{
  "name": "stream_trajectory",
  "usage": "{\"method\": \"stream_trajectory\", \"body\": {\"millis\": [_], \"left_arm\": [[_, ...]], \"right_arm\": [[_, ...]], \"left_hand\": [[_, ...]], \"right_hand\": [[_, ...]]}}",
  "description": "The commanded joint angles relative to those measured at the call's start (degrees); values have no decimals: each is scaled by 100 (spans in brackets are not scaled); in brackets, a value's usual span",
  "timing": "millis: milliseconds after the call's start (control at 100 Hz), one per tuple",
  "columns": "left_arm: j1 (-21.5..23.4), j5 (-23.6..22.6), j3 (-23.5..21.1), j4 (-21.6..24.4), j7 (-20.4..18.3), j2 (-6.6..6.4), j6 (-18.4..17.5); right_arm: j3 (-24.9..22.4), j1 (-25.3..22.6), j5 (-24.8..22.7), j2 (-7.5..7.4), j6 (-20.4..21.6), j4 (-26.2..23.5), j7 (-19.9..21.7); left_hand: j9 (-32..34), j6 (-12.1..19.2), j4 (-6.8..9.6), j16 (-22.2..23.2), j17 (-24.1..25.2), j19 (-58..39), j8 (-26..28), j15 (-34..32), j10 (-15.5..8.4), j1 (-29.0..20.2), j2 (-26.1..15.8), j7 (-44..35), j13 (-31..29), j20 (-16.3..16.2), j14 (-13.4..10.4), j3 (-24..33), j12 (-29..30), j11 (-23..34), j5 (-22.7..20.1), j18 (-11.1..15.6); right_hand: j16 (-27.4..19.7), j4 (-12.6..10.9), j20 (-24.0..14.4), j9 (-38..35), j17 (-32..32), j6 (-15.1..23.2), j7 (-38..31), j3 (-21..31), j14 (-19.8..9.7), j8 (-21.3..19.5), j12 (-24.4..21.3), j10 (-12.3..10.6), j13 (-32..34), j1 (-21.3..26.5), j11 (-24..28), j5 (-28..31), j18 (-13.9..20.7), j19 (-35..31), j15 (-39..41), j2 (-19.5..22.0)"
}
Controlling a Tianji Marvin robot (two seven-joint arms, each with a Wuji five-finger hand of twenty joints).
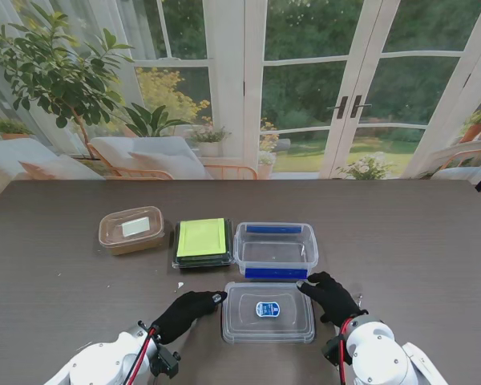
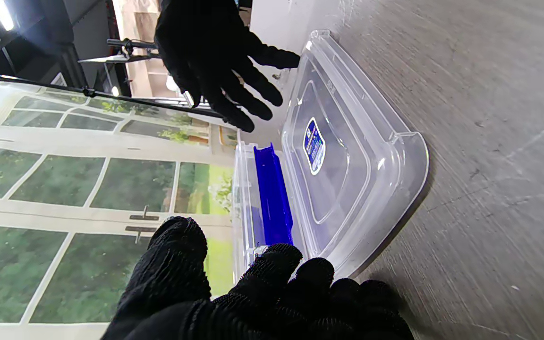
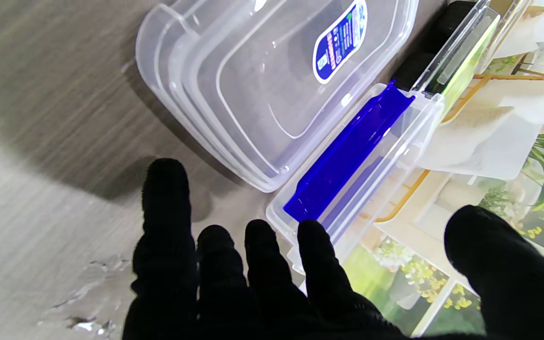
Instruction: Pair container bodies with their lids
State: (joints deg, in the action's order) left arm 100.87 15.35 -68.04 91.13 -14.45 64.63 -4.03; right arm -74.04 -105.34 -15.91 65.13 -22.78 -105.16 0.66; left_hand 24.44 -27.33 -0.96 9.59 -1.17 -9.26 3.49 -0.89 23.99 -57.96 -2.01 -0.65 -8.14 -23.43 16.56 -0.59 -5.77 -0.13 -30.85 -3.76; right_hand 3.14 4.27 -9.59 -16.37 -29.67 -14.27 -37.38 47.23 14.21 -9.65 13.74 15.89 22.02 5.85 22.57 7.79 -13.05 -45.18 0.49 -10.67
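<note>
Both gloved hands flank the clear lid (image 1: 268, 311) on the bench (image 1: 64, 281): left hand (image 1: 186, 314) and right hand (image 1: 331, 297) spread, grasping nothing.

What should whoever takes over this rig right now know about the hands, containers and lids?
Left hand: open, at the clear lid's left edge.
Right hand: open, at its right edge.
The lid lies flat, nearest me; its open box with blue clips sits just beyond.
Done: the green-lidded container and the brown container appear lidded.
Left: lift the clear lid onto the open box.
</note>
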Motion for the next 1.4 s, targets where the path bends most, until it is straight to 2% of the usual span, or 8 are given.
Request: {"method": "stream_trajectory", "body": {"millis": [0,230,530,920,1190,1390], "left_arm": [[33,77,31,-148,-144,27,90],[6,125,55,-167,-187,26,107],[21,97,60,-151,-108,40,124],[9,239,85,-200,-94,65,57],[-41,415,152,-294,-114,91,-29],[-4,389,107,-237,-112,85,35]], "right_arm": [[53,36,18,9,-57,53,127],[206,231,65,-2,-196,190,222],[353,355,3,38,-369,319,83],[368,233,238,19,-483,297,233],[391,148,353,41,-457,271,177],[363,94,374,43,-439,253,168]], "left_hand": [[-156,-65,-2,-76,197,512,-42,110,142,85,14,73,165,317,344,-34,110,-27,110,-728],[-154,-76,-5,-90,183,509,-44,99,184,92,-3,65,141,327,364,-36,119,-19,105,-743],[-77,-115,-4,-83,107,483,-40,78,206,77,-4,46,52,335,464,-29,115,-7,53,-854],[105,-98,-12,-17,-2,412,-38,14,279,34,-15,43,-148,304,534,-32,31,48,31,-904],[78,-116,-16,11,-1,393,-37,22,261,18,-23,42,-160,281,528,-37,4,27,29,-890],[58,-134,-17,13,2,394,-40,32,269,14,-23,49,-150,276,528,-40,10,15,48,-885]], "right_hand": [[78,29,102,256,2643,-37,-41,-164,-67,58,-63,-27,-7,43,11,-203,170,-66,43,67],[95,29,97,301,2633,-186,-30,-180,-61,107,-68,-7,22,30,21,-297,172,-66,75,75],[43,16,119,424,2725,-375,282,-147,-6,352,-92,86,-144,19,6,-276,127,15,-34,56],[7,34,116,415,2683,-403,132,-101,61,327,-87,124,-77,-15,39,-260,73,15,-65,54],[5,37,114,405,2678,-386,58,-99,55,308,-81,107,-64,-12,63,-268,77,7,-60,56],[-1,39,114,395,2697,-368,12,-94,45,297,-79,67,-91,-18,74,-279,94,9,-69,58]]}}
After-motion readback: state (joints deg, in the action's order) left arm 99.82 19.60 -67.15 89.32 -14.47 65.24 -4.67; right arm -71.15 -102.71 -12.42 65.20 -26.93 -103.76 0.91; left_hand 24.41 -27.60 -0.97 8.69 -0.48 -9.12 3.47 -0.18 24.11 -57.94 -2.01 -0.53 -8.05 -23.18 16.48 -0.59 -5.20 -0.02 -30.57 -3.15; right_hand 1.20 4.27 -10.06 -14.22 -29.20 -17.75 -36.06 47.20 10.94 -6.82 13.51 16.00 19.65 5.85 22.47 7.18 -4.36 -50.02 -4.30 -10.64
